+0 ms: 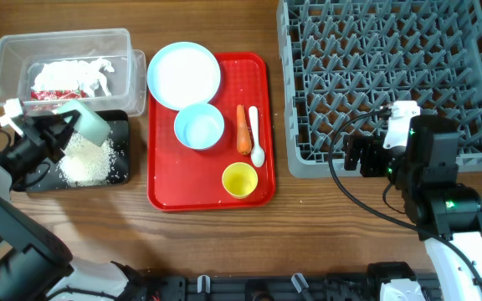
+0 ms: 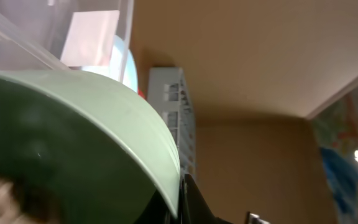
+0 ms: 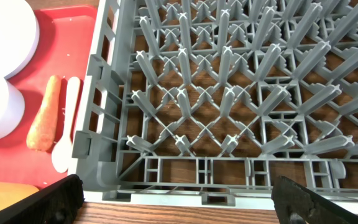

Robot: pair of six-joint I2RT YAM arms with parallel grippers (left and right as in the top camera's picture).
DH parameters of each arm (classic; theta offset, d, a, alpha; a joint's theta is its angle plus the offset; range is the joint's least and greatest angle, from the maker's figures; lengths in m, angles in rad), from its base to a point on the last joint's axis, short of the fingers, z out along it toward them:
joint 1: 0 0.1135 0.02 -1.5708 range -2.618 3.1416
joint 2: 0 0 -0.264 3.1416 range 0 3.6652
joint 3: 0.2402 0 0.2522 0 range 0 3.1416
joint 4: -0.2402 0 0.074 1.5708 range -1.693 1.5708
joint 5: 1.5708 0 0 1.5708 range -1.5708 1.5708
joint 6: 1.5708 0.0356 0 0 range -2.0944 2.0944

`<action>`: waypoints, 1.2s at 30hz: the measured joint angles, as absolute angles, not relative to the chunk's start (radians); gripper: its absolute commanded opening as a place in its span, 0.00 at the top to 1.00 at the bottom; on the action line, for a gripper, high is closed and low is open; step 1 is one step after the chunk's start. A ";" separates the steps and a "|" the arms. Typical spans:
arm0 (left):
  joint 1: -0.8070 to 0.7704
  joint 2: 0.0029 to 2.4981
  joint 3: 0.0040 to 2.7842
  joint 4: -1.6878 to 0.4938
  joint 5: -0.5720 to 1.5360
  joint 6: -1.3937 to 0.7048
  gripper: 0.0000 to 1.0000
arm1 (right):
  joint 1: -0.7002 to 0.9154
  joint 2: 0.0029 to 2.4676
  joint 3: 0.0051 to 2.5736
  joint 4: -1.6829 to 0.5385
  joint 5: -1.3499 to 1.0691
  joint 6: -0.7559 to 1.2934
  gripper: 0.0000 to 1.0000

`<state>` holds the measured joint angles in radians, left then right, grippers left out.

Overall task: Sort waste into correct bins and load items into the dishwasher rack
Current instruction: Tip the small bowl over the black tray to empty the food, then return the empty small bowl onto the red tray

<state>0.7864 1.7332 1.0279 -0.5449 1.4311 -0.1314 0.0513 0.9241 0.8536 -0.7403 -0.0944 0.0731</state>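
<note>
My left gripper (image 1: 74,127) is shut on the rim of the pale green bowl (image 1: 92,123), which tilts over the black tray (image 1: 120,167) holding a pile of white rice (image 1: 86,160). In the left wrist view the bowl (image 2: 73,143) fills the lower left of the frame, its rim pinched at my gripper (image 2: 182,202). The red-and-white wrapper (image 1: 69,79) lies in the clear tub (image 1: 7,50). My right gripper (image 1: 355,155) stands open and holds nothing at the front edge of the grey rack (image 1: 383,75). Plate (image 1: 183,73), blue bowl (image 1: 199,127), carrot (image 1: 243,130), white spoon (image 1: 255,138) and yellow cup (image 1: 240,180) sit apart from both grippers.
These items rest on a flat red serving tray (image 1: 166,188) in the middle of the table. In the right wrist view the rack's corner (image 3: 104,180) lies just ahead, with the carrot (image 3: 45,115) and spoon (image 3: 67,127) to its left.
</note>
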 measured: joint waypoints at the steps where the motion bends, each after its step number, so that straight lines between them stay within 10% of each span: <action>1: 0.788 1.738 1.028 -0.542 1.441 -0.131 0.96 | 0.051 0.924 0.854 -0.740 -0.094 0.073 0.00; 20: 0.759 1.741 1.028 -0.530 1.491 -0.131 0.96 | 0.051 0.924 0.854 -0.741 -0.094 0.073 0.00; 36: 0.296 1.606 1.028 -0.619 1.130 -0.056 0.96 | 0.051 0.924 0.854 -0.741 -0.094 0.073 0.00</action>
<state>0.2958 1.6062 1.0283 -0.6186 1.1297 -0.0559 0.0513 0.9241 0.8536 -0.7410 -0.0944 0.0731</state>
